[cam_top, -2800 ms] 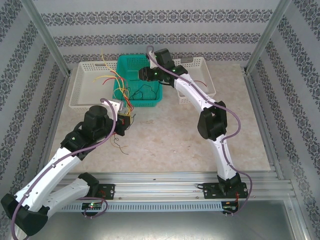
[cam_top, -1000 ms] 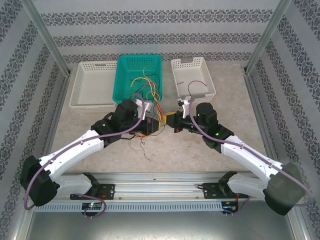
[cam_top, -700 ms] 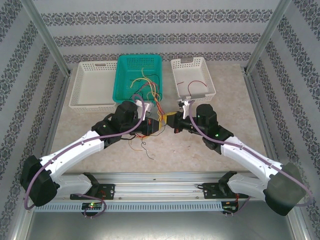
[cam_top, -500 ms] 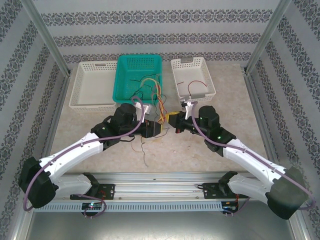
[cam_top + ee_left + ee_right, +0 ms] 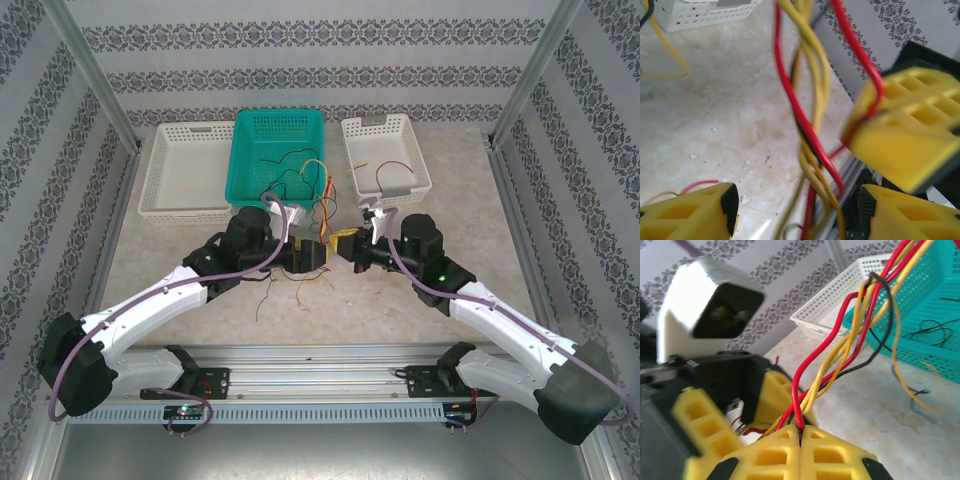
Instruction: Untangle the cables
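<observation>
The cables [image 5: 322,205], a twisted bundle of red, yellow-orange and black wires, rise from between my two grippers toward the teal basket [image 5: 250,160]. Some loose ends trail on the table [image 5: 268,296]. My right gripper [image 5: 346,247] is shut, its yellow fingers pinching a red cable [image 5: 799,410] with a black strand at the tips [image 5: 801,432]. My left gripper [image 5: 316,256] faces it, almost touching. Its jaws stand open [image 5: 797,205], and the bundle [image 5: 810,145] hangs between the two fingers without being pinched. The right gripper's yellow finger [image 5: 912,132] shows close by.
A white basket [image 5: 160,170] stands left of the teal one. Another white basket [image 5: 418,165] on the right holds a red wire [image 5: 396,167]. Thin black wires [image 5: 285,180] lie in the teal basket. An aluminium rail [image 5: 320,355] runs along the near edge.
The right arm has come from the teal basket to meet the left gripper at mid-table. In the last second the bundle's loop has shifted right over the basket and the loose ends have swung left.
</observation>
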Robot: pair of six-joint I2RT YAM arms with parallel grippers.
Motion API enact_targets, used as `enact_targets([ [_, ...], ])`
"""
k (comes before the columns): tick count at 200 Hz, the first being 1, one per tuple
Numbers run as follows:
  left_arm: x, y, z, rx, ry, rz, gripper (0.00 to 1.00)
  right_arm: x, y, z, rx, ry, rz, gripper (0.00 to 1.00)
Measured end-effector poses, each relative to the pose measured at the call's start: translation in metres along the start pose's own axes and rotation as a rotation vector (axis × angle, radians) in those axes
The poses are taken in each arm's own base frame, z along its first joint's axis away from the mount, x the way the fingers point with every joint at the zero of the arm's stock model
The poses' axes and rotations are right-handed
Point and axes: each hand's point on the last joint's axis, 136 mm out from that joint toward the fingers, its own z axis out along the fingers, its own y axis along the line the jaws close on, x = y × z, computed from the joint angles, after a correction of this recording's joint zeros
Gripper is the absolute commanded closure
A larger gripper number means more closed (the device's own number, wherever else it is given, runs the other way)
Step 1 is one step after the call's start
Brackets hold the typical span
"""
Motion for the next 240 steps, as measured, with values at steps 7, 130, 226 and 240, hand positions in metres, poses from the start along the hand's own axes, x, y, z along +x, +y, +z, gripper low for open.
enact_targets([
  [7, -0.003, 0.003, 0.000, -0.005, -0.011, -0.006, 0.36, 0.001, 0.002, -0.002, -0.008, 0.006, -0.009, 1.00],
  [130, -0.024, 0.011, 0.003, 0.044, -0.088, -0.081, 0.40, 0.012, 0.009, -0.010, -0.025, 0.056, -0.040, 1.00],
  [226, -0.012, 0.001, 0.003, 0.134, -0.058, -0.087, 0.54, 0.012, 0.004, -0.009, -0.002, 0.053, -0.041, 1.00],
  [240, -0.013, 0.001, 0.004, 0.137, -0.061, -0.087, 0.55, 0.012, 0.004, -0.009, -0.003, 0.053, -0.041, 1.00],
])
